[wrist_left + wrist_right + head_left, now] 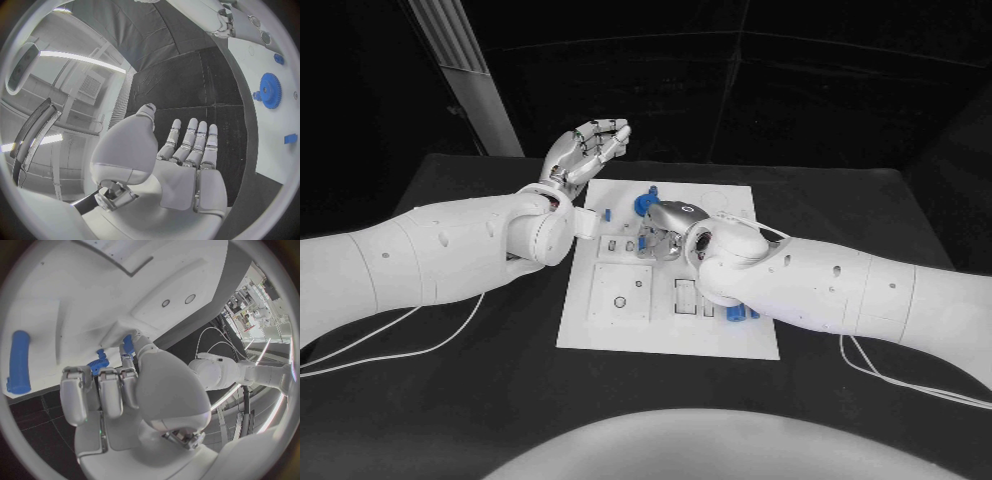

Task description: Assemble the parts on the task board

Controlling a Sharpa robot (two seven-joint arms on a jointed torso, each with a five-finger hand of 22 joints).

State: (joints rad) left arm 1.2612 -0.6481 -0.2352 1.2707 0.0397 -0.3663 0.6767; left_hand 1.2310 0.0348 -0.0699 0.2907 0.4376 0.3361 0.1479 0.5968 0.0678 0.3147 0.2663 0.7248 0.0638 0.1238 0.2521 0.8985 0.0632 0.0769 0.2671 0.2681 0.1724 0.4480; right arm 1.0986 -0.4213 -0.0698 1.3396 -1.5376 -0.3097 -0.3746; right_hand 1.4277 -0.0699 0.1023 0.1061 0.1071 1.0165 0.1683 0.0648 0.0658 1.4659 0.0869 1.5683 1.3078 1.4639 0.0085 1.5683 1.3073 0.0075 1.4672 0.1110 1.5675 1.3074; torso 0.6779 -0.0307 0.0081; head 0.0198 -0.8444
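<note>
The white task board [610, 325] lies at the centre of the frame with assembly under way: a blue gear [643, 203] stands near its upper edge, while a blue rod [19, 361] and other small blue parts [741, 314] lie loose, seemingly unplaced. The right hand [669, 226] reaches down over the board's middle, fingers curled at a small blue block [97, 365]; whether it grips it cannot be told. The left hand [589, 145] is raised above the board's upper left corner, fingers straight, holding nothing.
</note>
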